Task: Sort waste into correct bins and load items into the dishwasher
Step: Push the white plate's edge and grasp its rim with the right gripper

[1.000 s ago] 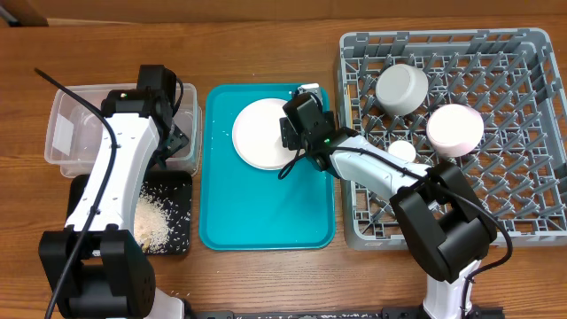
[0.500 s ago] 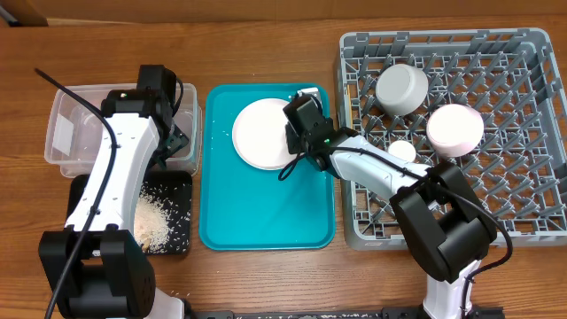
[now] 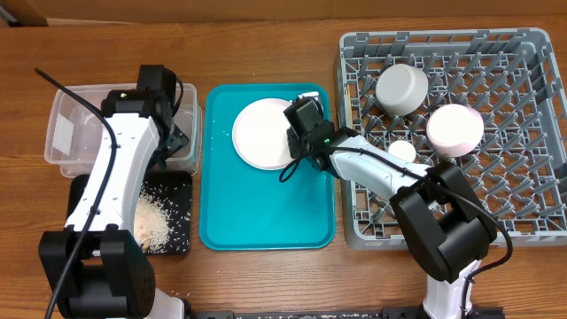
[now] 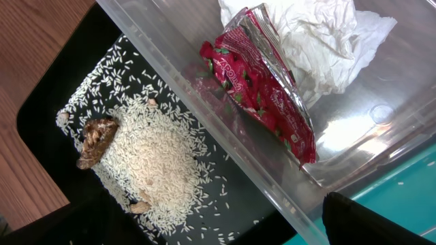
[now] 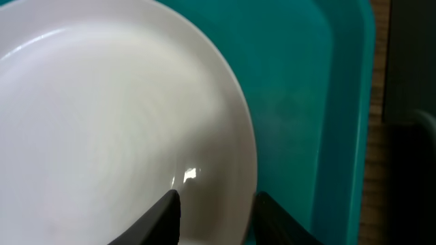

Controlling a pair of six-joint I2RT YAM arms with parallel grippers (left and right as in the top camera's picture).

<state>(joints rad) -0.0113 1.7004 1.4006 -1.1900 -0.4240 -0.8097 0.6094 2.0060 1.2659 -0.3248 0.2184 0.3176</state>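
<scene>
Near the teal tray's (image 3: pixel 266 221) far right corner, straddling the last unracked plate's (image 3: pixel 257 133) rim with right jaws, clench impossible to tell; spreading left jaws wide beside binned waste (image 4: pixel 262 95).

Left arm (image 3: pixel 115 177) was stretched straight forward on its own side. The left gripper (image 3: pixel 177 140) pointed down with its fingers (image 4: pixel 354 221) spread as wide as they go and nothing between them. Right arm (image 3: pixel 376 168) was bent at the elbow and reached across toward the middle. The right gripper (image 5: pixel 216 218) sat low, fingers (image 5: pixel 167 216) roughly half closed.
</scene>
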